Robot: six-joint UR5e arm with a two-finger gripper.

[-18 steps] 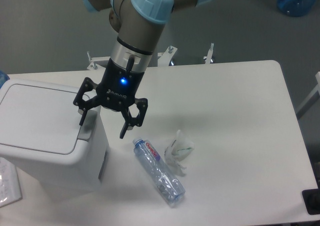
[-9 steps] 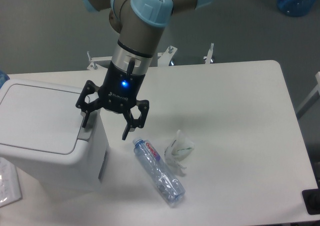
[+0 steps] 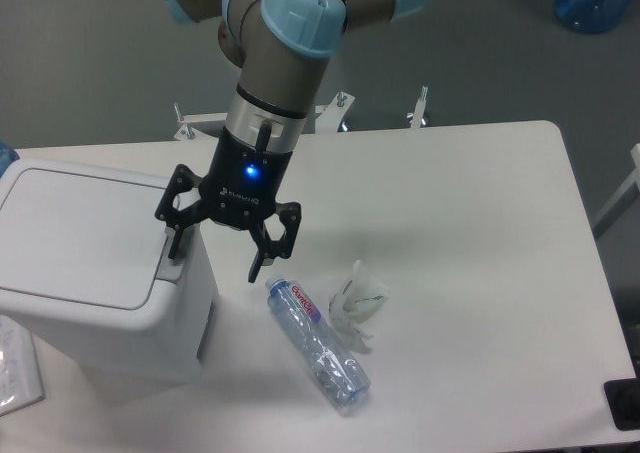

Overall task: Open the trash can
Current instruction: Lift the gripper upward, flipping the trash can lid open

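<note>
Since the frame a second ago, the gripper (image 3: 216, 265) has dropped a little and slid slightly to the right, so one black fingertip (image 3: 176, 250) now sits lower against the grey tab at the front of the trash can (image 3: 90, 263). Its jaws are spread wide and hold nothing; one finger is over the tab at the bin's right edge, the other hangs free in the air well above the table (image 3: 480, 223), beside the bin's side wall. A blue light glows on the black body of the tool, under the silver wrist of the arm (image 3: 285, 43).

That big white bin stands at the left end of the white table, its flat lid shut. To the right of the bin, close to the free finger, a clear plastic bottle (image 3: 317, 344) lies on its side, slanting down and to the right, with a red and blue label near its neck. A crumpled white tissue (image 3: 356, 301) lies just beside the bottle, touching or nearly touching it.
</note>
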